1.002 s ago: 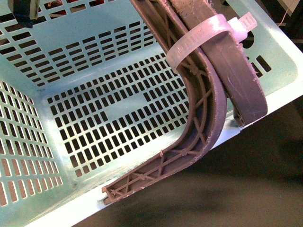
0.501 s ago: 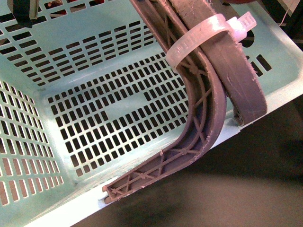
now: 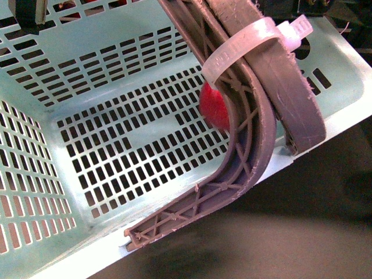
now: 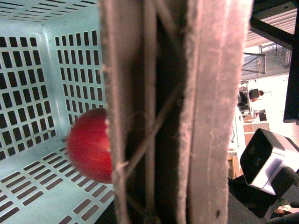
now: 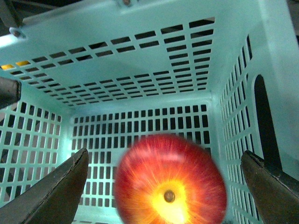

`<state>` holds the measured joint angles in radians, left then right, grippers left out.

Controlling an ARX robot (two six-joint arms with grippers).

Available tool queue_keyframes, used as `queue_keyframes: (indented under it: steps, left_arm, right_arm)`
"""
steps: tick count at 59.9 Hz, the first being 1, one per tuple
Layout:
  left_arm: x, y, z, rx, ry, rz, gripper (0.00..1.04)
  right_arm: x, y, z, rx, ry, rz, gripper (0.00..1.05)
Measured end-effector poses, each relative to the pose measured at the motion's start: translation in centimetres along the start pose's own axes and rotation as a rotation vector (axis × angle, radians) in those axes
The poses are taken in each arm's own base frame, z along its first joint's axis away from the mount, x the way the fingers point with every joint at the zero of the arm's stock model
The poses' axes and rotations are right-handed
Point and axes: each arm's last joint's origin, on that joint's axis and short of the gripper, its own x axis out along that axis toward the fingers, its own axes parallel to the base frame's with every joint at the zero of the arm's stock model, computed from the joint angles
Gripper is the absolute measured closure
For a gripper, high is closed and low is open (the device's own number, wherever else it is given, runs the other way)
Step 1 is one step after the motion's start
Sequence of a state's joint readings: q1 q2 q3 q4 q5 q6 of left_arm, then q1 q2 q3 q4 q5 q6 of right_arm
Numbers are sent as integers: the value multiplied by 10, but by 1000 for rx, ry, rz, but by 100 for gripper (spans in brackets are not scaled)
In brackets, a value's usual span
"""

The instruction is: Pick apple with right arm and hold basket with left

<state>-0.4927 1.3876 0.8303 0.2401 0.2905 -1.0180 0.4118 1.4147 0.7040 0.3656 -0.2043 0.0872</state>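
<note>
My right gripper [image 5: 164, 153] stood wide open above the basket [image 5: 140, 60], its two dark fingers [image 5: 60, 191] spread well clear of the apple [image 5: 170, 186]. The fruit showed between them with its yellow stem patch facing up, touching neither finger. It was soft with blur, which I took as a sign that it was loose and moving rather than held. From the front, the apple [image 3: 214, 107] was a red patch inside the basket, half hidden behind the brown handles [image 3: 256, 145], which were bound together by a pale zip tie [image 3: 244, 46]. My left wrist camera saw it [image 4: 91, 144] low near the slatted floor, beside the same handles.

Only a dark finger of my left gripper showed at the top left of the front view, so I could not tell whether it was clamped on the handles.

The risk lay in the landing — a free apple could strike the hard floor, bounce and bruise. The basket looked tilted from the front, so the fruit could run to the low corner. A weak hold on the left would let that jolt swing the basket — or tip it.
</note>
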Motion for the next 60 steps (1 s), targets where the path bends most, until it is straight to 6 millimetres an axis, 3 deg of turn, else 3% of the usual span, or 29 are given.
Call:
queue_keyframes:
  steps: [9,17,24,32,51,56,60]
  left_arm:
    - [2,1,0,-1,2,6,89]
    - [2,1,0,0,-1,7,89]
    - [2,2,0,-2,-1,7,89]
    - [2,1,-1,-9,13,-2,89]
    - [2,2,0,-2,0,6,89]
    - [2,1,0,-3,2,5,89]
    - [2,1,0,-3,1,5,89]
  right_arm:
    - [-14,-12,5,18,-59,-99,9]
    - [-49,-39,9,81,-167,-317,9]
    - [-58,-45,10,94,-194,-363,9]
    - [-74,-48,-12,-7,-370,-575,35]
    - [-107,-47,-51,-36,-364,-593,84]
    - [-117,-45,-61,-41,-369,-588,103]
    - [-122,-44,-67,-43,-367,-588,103]
